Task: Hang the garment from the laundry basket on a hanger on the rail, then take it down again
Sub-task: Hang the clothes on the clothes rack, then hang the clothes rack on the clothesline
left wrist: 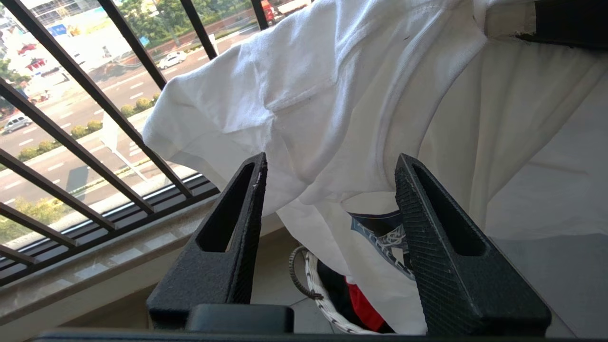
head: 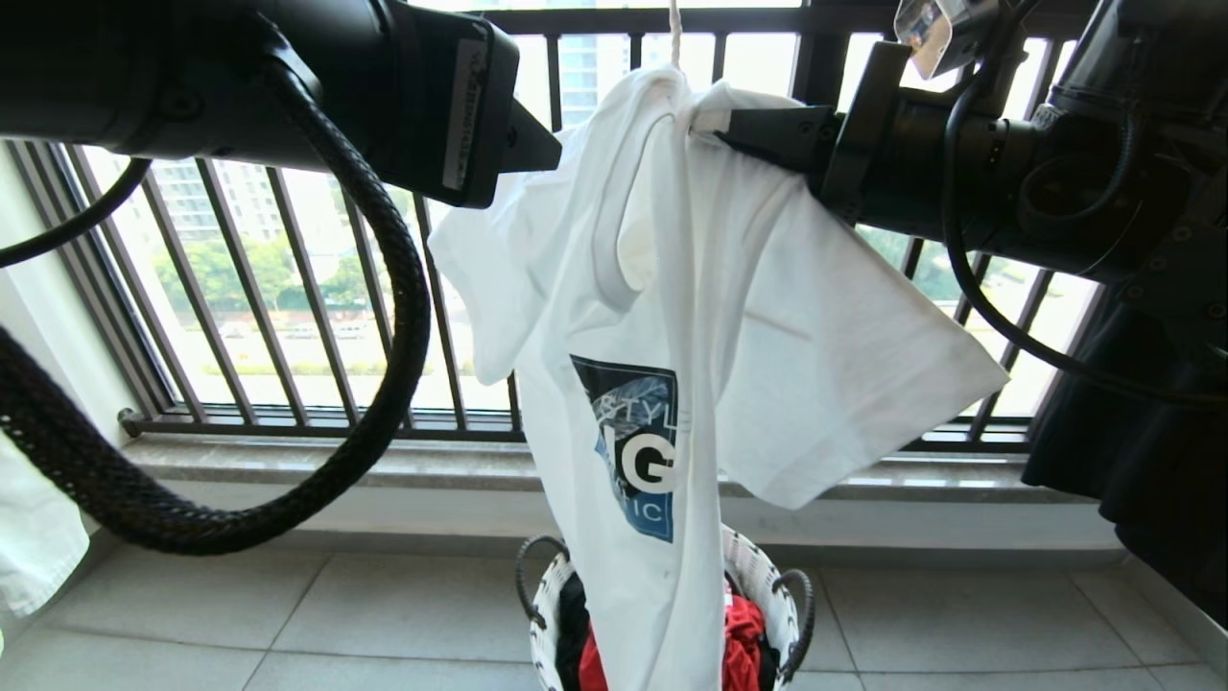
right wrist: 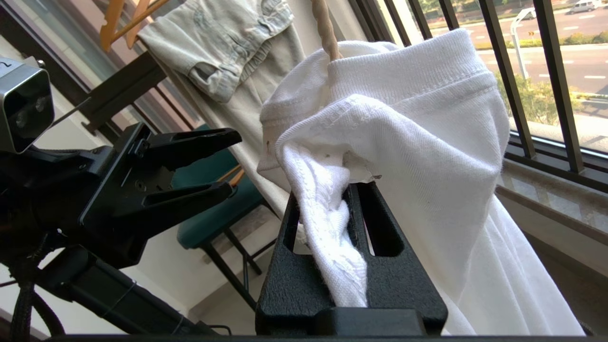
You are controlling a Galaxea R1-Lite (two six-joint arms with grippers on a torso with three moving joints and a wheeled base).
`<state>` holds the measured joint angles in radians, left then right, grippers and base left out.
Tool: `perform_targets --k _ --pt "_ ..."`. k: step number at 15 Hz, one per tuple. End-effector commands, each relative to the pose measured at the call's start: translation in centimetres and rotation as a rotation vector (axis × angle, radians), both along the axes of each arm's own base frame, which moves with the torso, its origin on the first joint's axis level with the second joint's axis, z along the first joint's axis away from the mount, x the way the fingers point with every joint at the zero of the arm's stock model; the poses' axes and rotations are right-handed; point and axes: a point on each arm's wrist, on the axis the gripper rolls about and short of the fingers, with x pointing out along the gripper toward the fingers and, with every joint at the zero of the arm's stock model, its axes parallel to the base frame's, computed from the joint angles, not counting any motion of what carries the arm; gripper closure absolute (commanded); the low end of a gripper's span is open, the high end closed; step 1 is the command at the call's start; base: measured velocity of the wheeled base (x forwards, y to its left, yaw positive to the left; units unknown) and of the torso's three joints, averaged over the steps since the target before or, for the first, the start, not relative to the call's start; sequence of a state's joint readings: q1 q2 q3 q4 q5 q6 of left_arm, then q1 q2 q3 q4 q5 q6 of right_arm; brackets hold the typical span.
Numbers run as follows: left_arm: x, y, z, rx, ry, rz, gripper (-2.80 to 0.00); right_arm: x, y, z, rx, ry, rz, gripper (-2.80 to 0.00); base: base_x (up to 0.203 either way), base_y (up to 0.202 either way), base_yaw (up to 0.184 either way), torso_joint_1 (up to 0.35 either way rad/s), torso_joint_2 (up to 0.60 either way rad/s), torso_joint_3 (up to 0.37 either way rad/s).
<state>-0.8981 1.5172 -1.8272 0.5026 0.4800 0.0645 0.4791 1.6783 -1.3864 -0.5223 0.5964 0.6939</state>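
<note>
The garment [head: 710, 317], a white T-shirt with a blue chest graphic, hangs in front of the window bars. Its neck is bunched round the twisted cream neck of the hanger [head: 674, 34] [right wrist: 325, 28]; the rest of the hanger is hidden inside the cloth. My right gripper [head: 721, 130] [right wrist: 332, 190] is shut on a fold of the garment's collar. My left gripper [head: 547, 149] [left wrist: 332, 161] [right wrist: 236, 161] stands open beside the other shoulder, with cloth just beyond its fingertips and nothing between them. The laundry basket [head: 767, 585] [left wrist: 308, 280] sits on the floor below. The rail is out of view.
A red garment [head: 743, 633] and dark cloth lie in the basket. A pale denim jacket [right wrist: 223, 42] and wooden hangers [right wrist: 123, 19] hang behind my left arm, above a teal chair [right wrist: 213, 204]. A dark garment [head: 1132, 451] hangs at the right, and the stone windowsill [head: 288, 461] runs behind.
</note>
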Motion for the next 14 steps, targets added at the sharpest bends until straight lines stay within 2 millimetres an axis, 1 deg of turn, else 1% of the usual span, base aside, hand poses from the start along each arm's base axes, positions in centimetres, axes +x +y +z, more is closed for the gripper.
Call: perform_targets --k 1,3,4,6,7,10,11,13,14 --pt "-0.9 1.7 1.3 -0.040 -0.039 0.020 0.00 0.0 0.0 0.0 0.002 0.001 0.004 0.00 0.000 0.000 0.000 0.000 0.00 0.000" --pt "-0.8 3.2 1.8 -0.026 -0.061 0.072 0.00 0.0 0.0 0.0 -0.001 0.001 0.016 0.00 0.000 0.000 0.000 0.000 0.00 0.000" --pt "-0.3 4.1 2.0 0.007 -0.065 0.114 0.00 0.0 0.0 0.0 -0.002 0.000 0.021 0.00 0.000 0.000 0.000 0.000 0.00 0.000" --pt "1.1 4.9 2.4 0.054 -0.070 0.160 0.00 0.0 0.0 0.0 -0.002 0.000 0.021 0.00 0.000 0.000 0.000 0.000 0.00 0.000" --pt "1.7 5.2 2.2 0.096 -0.066 0.133 0.00 0.0 0.0 -0.1 -0.003 0.001 0.023 0.00 0.000 0.000 0.000 0.000 0.00 0.000" --pt "3.2 6.2 1.8 0.178 -0.079 -0.056 0.00 0.0 0.1 -0.1 -0.008 0.005 0.042 0.00 0.000 0.000 0.000 0.000 0.00 0.000" --pt "4.2 6.5 1.6 0.223 -0.090 -0.102 0.00 0.0 0.1 -0.1 -0.009 0.004 0.047 0.00 0.000 0.000 0.000 0.000 0.00 0.000" --pt "6.3 6.4 0.7 0.319 -0.102 -0.168 0.00 -0.1 0.1 -0.1 -0.006 0.014 0.061 0.00 0.000 0.000 0.000 0.000 0.00 0.000" --pt "6.9 6.3 0.4 0.370 -0.121 -0.201 0.00 -0.1 0.1 -0.1 -0.005 0.019 0.068 0.00 0.000 0.000 0.000 0.000 0.00 0.000"
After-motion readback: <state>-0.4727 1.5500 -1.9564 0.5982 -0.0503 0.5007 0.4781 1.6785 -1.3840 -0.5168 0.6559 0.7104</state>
